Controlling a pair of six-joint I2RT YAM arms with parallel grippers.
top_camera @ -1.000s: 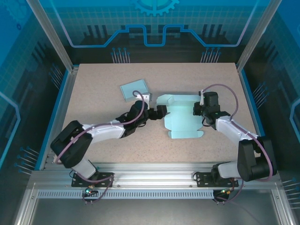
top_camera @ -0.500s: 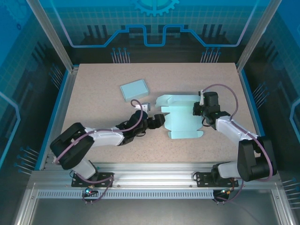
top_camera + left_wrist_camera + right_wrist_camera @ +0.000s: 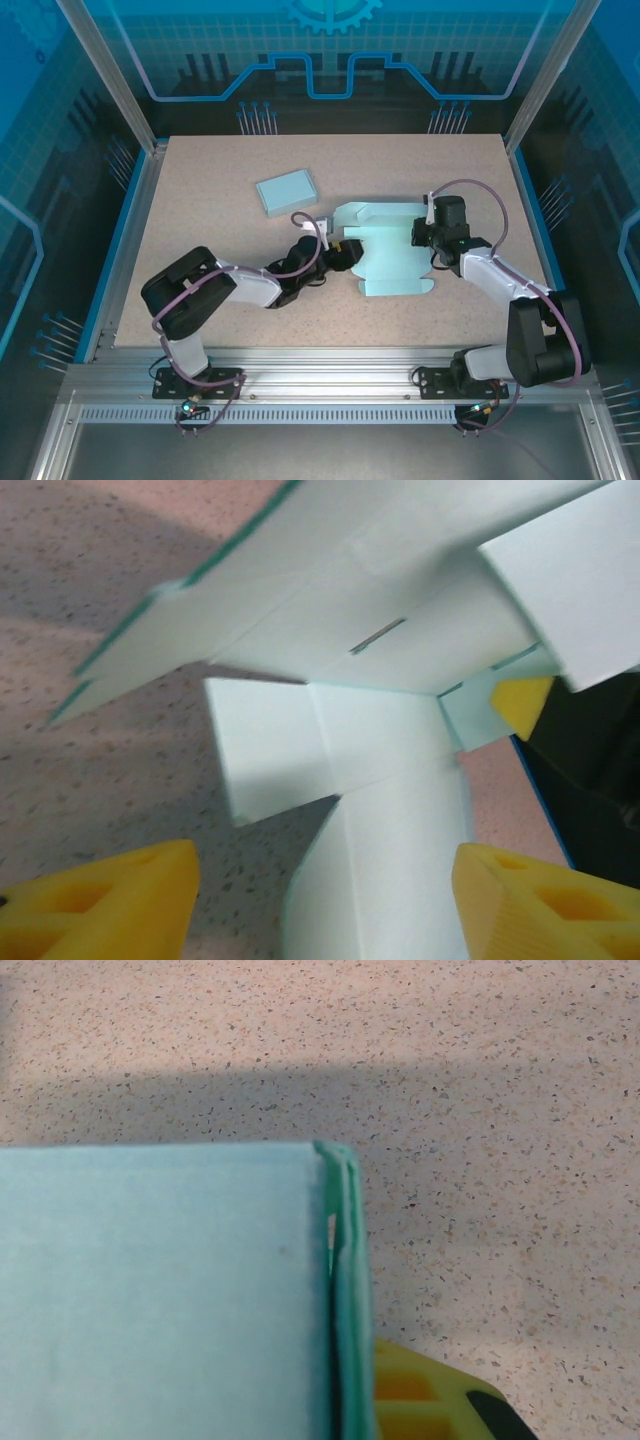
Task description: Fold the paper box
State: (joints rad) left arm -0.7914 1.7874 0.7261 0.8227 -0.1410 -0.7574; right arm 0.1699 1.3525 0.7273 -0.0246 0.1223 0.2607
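Mint-green and only partly shaped, the paper box (image 3: pixel 392 262) lies on the speckled table (image 3: pixel 254 315) between two robot grippers that work it from opposite ends. The right gripper (image 3: pixel 424 240) has its jaws pressed together on the box's doubled edge (image 3: pixel 342 1260), with one yellow fingertip (image 3: pixel 420 1400) showing beneath the card. That clamp appears meant to anchor the sheet so it cannot slide while the other end is worked. The left gripper (image 3: pixel 347 256) meets the opposite end with its jaws apart. Its wrist camera shows a curled side flap (image 3: pixel 380 820) running down into the gap between the two yellow fingertips (image 3: pixel 110 905), touching neither as far as can be seen. The placement suggests the flap is about to be pinched and turned up along its crease. Beyond the left jaws, well apart from them, a second, closed box rests on the table, playing no part.
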